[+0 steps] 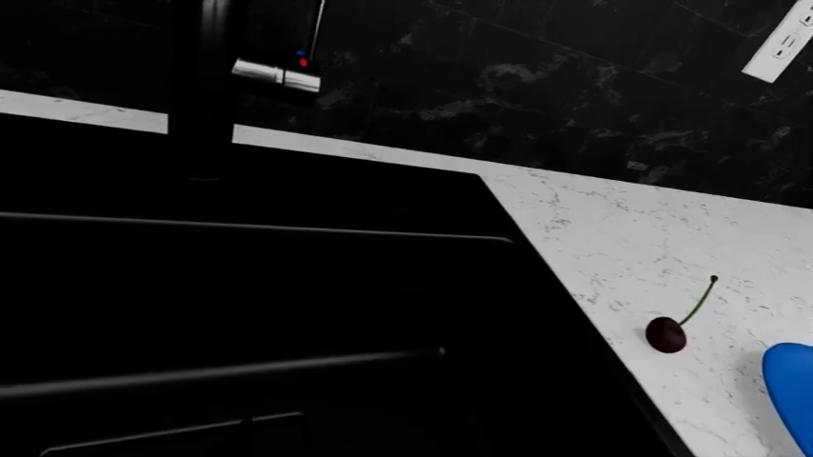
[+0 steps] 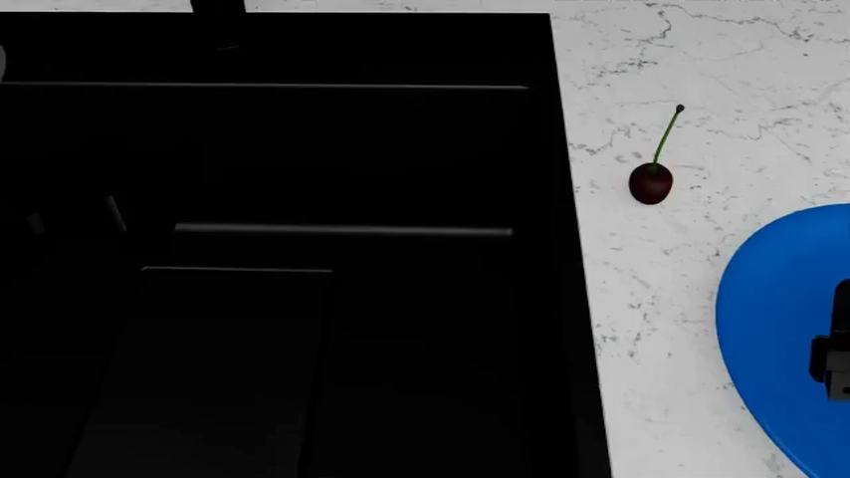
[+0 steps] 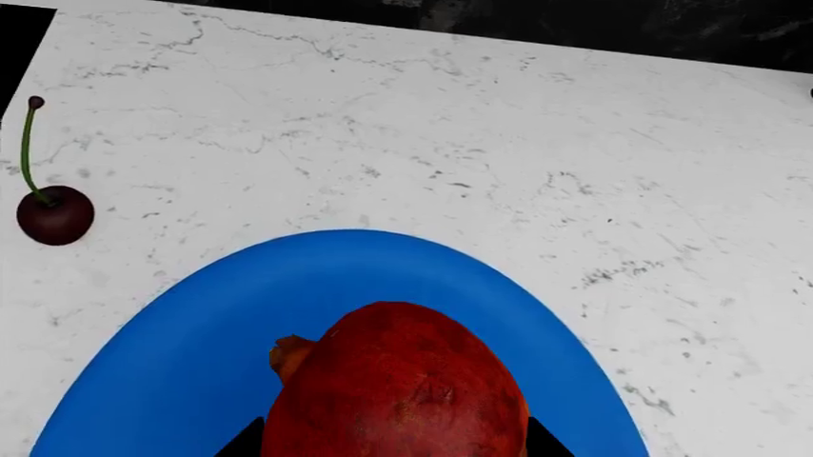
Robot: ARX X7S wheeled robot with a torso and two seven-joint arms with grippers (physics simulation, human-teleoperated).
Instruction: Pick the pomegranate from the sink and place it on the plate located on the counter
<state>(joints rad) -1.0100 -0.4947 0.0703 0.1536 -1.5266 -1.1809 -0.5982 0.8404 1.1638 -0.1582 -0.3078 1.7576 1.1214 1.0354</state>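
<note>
Hovering round red pomegranate (image 3: 400,386) over flat bright blue plate (image 3: 216,343)
Right end effector (image 3: 387,440) is gripping it; left end effector's state is not showing.

Black, blocky tool (image 2: 834,357) housing.

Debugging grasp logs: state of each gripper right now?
Left: not in view.
Right: fingertips barely visible; looks shut on the pomegranate, above the plate.

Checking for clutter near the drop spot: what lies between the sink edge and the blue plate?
In the head view, only the cherry lies on the counter between the sink and the plate, toward the back; the rest is bare marble.
</note>
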